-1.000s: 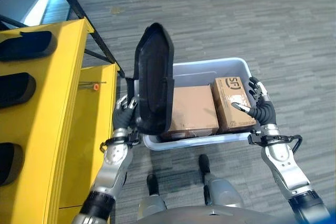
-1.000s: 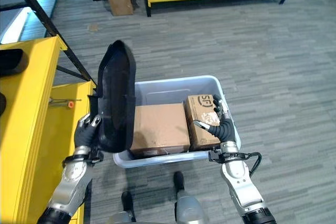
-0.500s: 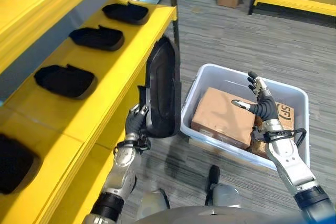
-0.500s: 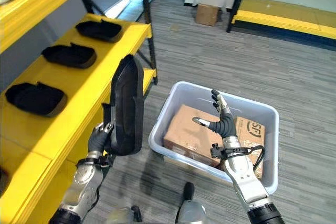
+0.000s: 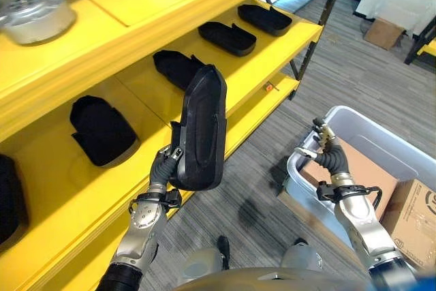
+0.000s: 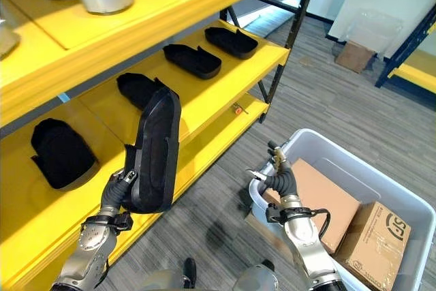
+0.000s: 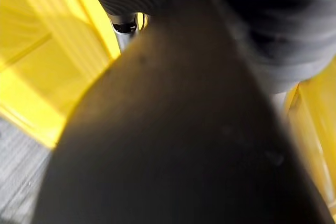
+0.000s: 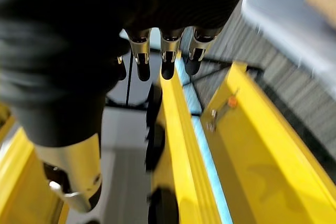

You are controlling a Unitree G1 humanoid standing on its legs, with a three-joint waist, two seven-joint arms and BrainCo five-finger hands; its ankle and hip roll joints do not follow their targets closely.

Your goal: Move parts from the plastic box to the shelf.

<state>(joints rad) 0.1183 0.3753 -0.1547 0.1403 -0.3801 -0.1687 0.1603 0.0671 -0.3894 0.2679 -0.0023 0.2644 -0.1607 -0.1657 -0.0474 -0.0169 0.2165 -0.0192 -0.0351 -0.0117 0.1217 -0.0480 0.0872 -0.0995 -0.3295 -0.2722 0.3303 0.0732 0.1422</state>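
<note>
Beside the yellow shelf (image 5: 65, 182), in the left eye view, the left robot hand (image 5: 165, 166) grips a long matte black molded part (image 5: 201, 127) by its lower end, long axis upright, just off the gap between shelved black parts (image 5: 101, 129). Right eye view: the right robot hand (image 6: 274, 175), fingers relaxed and empty, hovers over the grey plastic box (image 6: 320, 144) holding cardboard cartons (image 6: 378, 236). Left wrist view: smooth dark part (image 7: 168, 145) fills close. Right wrist view: straight fingers (image 8: 167, 61).

Open shelf (image 5: 146, 110) gap between black parts (image 5: 102, 131)
</note>
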